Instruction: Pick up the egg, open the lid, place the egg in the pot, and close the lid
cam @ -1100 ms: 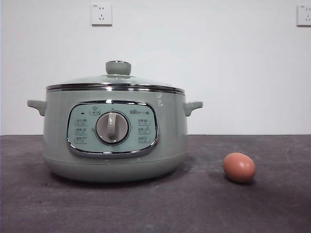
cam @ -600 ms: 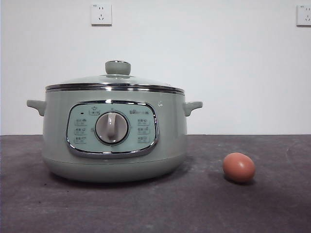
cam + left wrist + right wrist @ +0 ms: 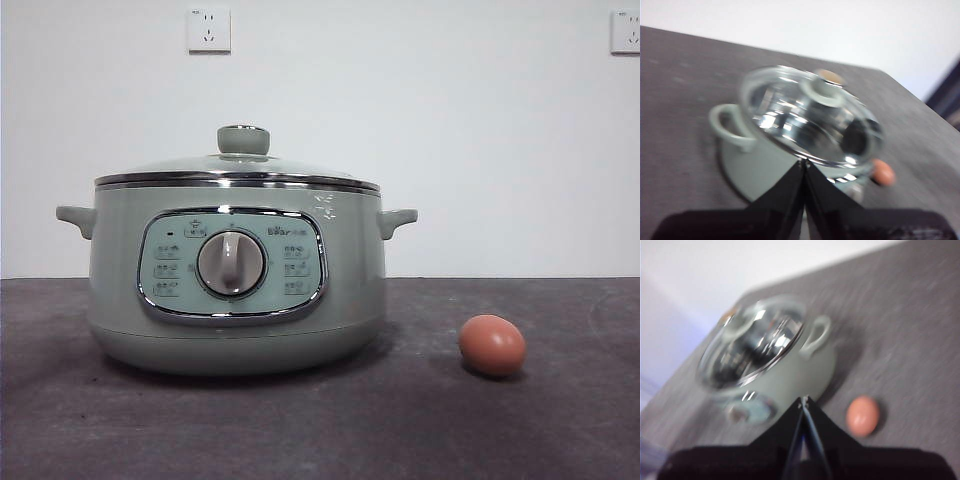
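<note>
Front view has the pot [image 3: 236, 290] sitting on the dark table [image 3: 320, 430] with the lid [image 3: 238, 172] on top, fully seated, knob [image 3: 243, 139] up. Dial [image 3: 231, 263] faces the camera. Egg [image 3: 492, 345] lies on its side on the table, off to one side of the pot and clearly apart from it, nothing touching it. Two wall sockets [image 3: 208, 29] up on the white wall. Neither arm shows up in this shot. Left gripper [image 3: 804, 163] hangs in the air away from the pot, tips pressed together, holding nothing. Right gripper [image 3: 804, 401] is also up in the air, tips together and empty, with the egg [image 3: 863, 415] just beside the pot [image 3: 790, 367] below it. Both wrist shots are blurry.
</note>
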Controlling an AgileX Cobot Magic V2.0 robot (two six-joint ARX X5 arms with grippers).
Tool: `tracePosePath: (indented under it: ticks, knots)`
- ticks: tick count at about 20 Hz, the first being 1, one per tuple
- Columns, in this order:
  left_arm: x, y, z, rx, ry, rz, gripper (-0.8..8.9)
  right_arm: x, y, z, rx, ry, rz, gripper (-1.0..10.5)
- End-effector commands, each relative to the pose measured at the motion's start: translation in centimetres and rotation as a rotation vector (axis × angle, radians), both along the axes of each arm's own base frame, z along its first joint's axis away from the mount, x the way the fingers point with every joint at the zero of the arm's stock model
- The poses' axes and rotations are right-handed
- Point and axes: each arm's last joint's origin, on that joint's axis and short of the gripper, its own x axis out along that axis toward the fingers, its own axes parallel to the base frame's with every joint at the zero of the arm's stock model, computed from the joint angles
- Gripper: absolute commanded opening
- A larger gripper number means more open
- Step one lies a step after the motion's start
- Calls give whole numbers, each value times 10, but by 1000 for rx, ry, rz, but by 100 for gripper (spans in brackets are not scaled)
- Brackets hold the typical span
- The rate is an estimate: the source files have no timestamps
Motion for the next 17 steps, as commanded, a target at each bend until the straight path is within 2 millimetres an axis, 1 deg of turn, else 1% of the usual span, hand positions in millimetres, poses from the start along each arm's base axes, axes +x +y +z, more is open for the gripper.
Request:
tracePosePath:
  ticks: [1,5,8,13,16,17]
  knots:
    - [-1,-2,16,63,-8,-102,-6,3,2,16,-97,25,92,-11]
    - [-3,-4,35,100,33,-207,-6,7,3,35,-166,103,169,-11]
    - [-5,-4,44,133,66,-254,-6,7,3,47,-205,152,216,-11]
    - [-10,-4,50,175,146,-288,-6,4,3,58,-244,224,256,-11]
    - [-13,-4,47,191,188,-293,-4,1,2,58,-258,257,266,-10]
    - [-13,-4,47,191,187,-293,2,1,2,58,-257,256,266,13]
